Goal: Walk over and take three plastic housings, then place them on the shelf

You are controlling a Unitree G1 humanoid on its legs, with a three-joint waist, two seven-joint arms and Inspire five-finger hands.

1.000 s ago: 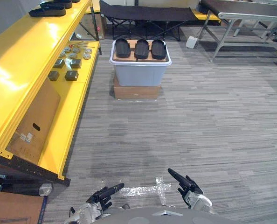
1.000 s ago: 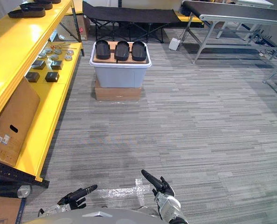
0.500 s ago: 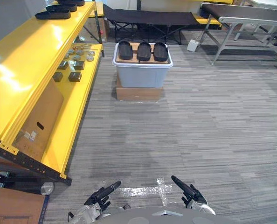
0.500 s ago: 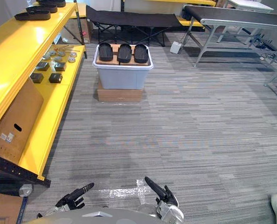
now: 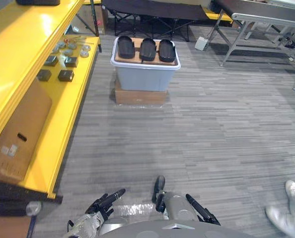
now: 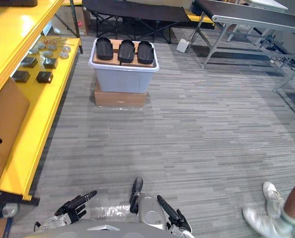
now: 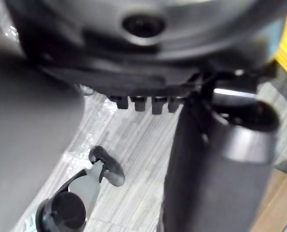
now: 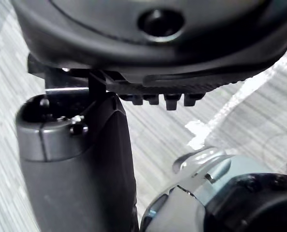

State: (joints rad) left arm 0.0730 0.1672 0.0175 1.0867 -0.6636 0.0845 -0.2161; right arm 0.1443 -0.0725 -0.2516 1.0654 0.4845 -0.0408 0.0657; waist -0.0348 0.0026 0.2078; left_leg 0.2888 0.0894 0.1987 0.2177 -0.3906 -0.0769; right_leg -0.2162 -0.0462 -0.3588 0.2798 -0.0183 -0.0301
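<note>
Three black plastic housings [image 5: 125, 47] [image 5: 147, 49] [image 5: 166, 50] lie side by side on a brown board on top of a grey tote [image 5: 145, 75], well ahead of me across the floor. The tall yellow shelf [image 5: 23, 39] runs along my left. My left hand [image 5: 104, 202] hangs low in front of me with its fingers straight and holds nothing. My right hand [image 5: 201, 212] is low on the other side, fingers straight too and holding nothing. Both hands are far from the housings.
The tote stands on a flat cardboard box [image 5: 139, 96]. Small dark and silver parts [image 5: 58, 62] lie on the shelf's lower level beside a cardboard sheet [image 5: 16, 134]. A black cot [image 5: 152, 10] and a grey table [image 5: 266, 20] stand behind. A person's shoes [image 5: 289, 210] are at lower right.
The whole view has shifted as the camera moved. A person's white shoes have come in at the lower right. My right hand sits lower in the picture, both hands still with straight fingers.
</note>
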